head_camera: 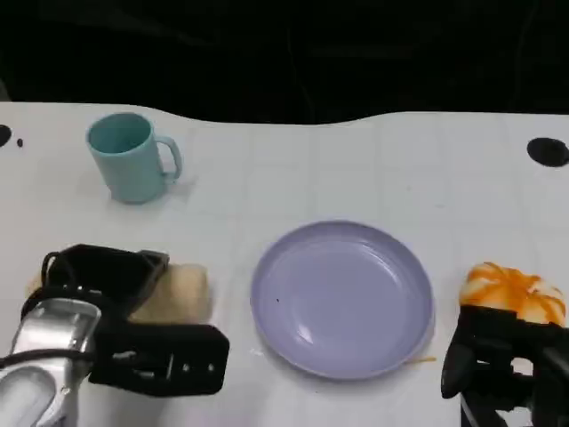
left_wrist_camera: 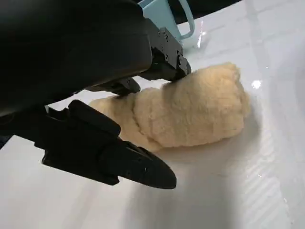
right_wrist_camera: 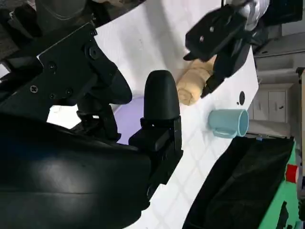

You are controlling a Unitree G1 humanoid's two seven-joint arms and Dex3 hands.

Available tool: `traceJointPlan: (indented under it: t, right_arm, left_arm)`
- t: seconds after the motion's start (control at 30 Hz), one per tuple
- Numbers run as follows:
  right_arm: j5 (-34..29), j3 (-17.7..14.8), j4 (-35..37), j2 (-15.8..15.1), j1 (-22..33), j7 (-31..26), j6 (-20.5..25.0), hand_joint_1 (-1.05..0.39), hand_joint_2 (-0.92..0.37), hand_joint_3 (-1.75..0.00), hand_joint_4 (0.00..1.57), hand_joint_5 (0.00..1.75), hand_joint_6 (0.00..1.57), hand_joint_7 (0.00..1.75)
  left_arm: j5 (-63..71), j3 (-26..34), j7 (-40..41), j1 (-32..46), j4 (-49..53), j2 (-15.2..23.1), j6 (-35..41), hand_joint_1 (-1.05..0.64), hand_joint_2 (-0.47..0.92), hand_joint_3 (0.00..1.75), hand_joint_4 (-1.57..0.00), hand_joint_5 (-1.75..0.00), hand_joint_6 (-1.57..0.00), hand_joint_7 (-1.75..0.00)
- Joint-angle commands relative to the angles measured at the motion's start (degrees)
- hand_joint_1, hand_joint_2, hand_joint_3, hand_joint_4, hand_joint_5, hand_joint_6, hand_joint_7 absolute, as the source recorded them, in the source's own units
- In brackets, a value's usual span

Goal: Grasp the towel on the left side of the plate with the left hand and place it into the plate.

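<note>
On a white table (head_camera: pixel 373 160), the left hand (head_camera: pixel 107 307) straddles the rolled towel (head_camera: pixel 182 292) lying left of the plate (head_camera: pixel 342 298), fingers spread around it, not clamped. Grasping is underway; next, the fingers must close before lifting.

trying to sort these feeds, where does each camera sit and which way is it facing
Head view: up on the robot, looking down at the table and plate; left hand and right hand show low.
Left wrist view: behind the left hand, facing the towel.
Right wrist view: behind the right hand, looking across the table toward the mug.
Shared: all three show the towel and mug.
</note>
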Motion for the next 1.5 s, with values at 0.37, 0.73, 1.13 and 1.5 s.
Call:
traceJointPlan:
  t: [0.37,0.73,1.13,1.5]
  right_arm:
    - [-0.5,0.2,0.1,-0.5,0.6,0.1,-2.0,-0.06,-0.46,-1.36,0.75,1.75,0.62,1.63]
    - [-0.2,0.1,-0.2,-0.7,0.7,0.1,-1.5,-0.05,-0.47,-1.35,0.75,1.75,0.62,1.62]
    - [-0.5,0.3,-0.4,-1.0,0.8,0.2,-1.5,-0.06,-0.47,-1.34,0.74,1.75,0.62,1.62]
    - [-0.5,0.9,-0.7,-0.8,1.0,0.1,-1.7,-0.07,-0.47,-1.32,0.75,1.75,0.62,1.62]
  left_arm:
    - [-7.0,0.8,22.6,1.1,13.0,-0.2,-12.1,-0.30,0.92,0.32,-0.70,-1.59,-0.92,-0.68]
    - [-8.7,5.2,28.3,4.3,-0.3,0.1,-13.0,-0.29,0.92,0.15,-0.76,-1.75,-0.74,-1.12]
    - [-7.8,2.4,18.6,-1.0,-15.0,-8.2,-9.9,-0.29,0.76,0.51,-0.84,-1.75,-0.56,-1.75]
    - [-7.0,-3.6,9.8,-7.9,-11.9,-18.5,-5.2,-0.30,0.78,0.53,-0.87,-1.75,-0.87,-1.07]
